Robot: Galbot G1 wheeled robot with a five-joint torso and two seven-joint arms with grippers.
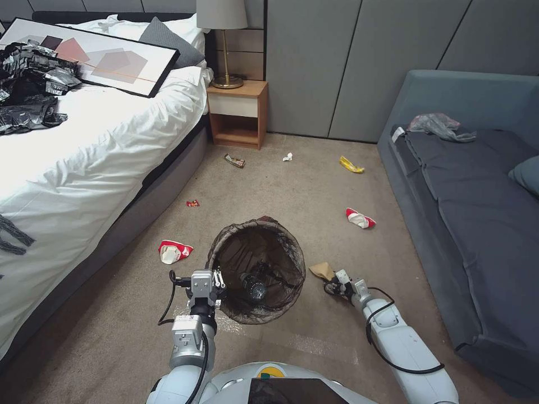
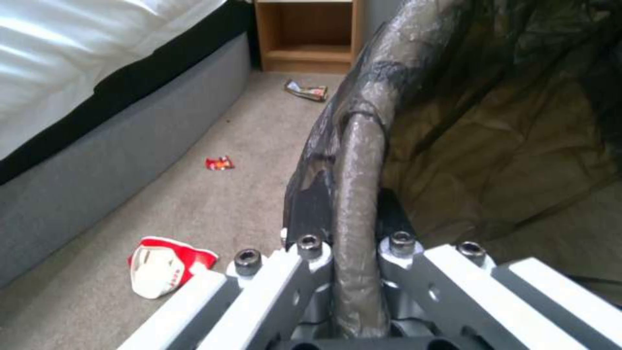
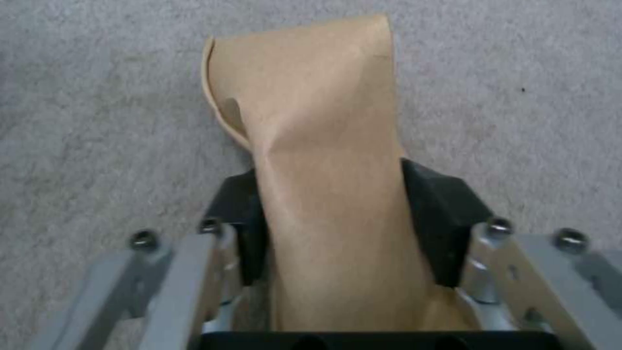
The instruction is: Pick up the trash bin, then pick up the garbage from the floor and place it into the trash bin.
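Observation:
The trash bin (image 1: pixel 264 303), lined with a dark bag, sits tilted in the middle of the carpet with a clear bottle (image 1: pixel 254 287) inside. My left gripper (image 1: pixel 216 279) is shut on its near-left rim (image 2: pixel 363 160), one finger on each side. Just right of the bin, my right gripper (image 1: pixel 336 282) is closing on a tan paper bag (image 1: pixel 322 270), which stands up between the black pads (image 3: pixel 440 218) over the carpet. More garbage lies around: red-and-white wrappers (image 1: pixel 173 251) (image 1: pixel 359 218), a small red wrapper (image 1: pixel 192 203), a dark wrapper (image 1: pixel 234 161), a tissue wad (image 1: pixel 287 157) and a yellow packet (image 1: pixel 351 165).
A bed (image 1: pixel 84 146) runs along the left, with black and silver sheeting (image 1: pixel 28 84) and a framed picture (image 1: pixel 106 56) on it. A wooden nightstand (image 1: pixel 237 112) stands at the back. A grey sofa (image 1: pixel 477 213) with a grey plastic bag (image 1: pixel 438 124) lines the right.

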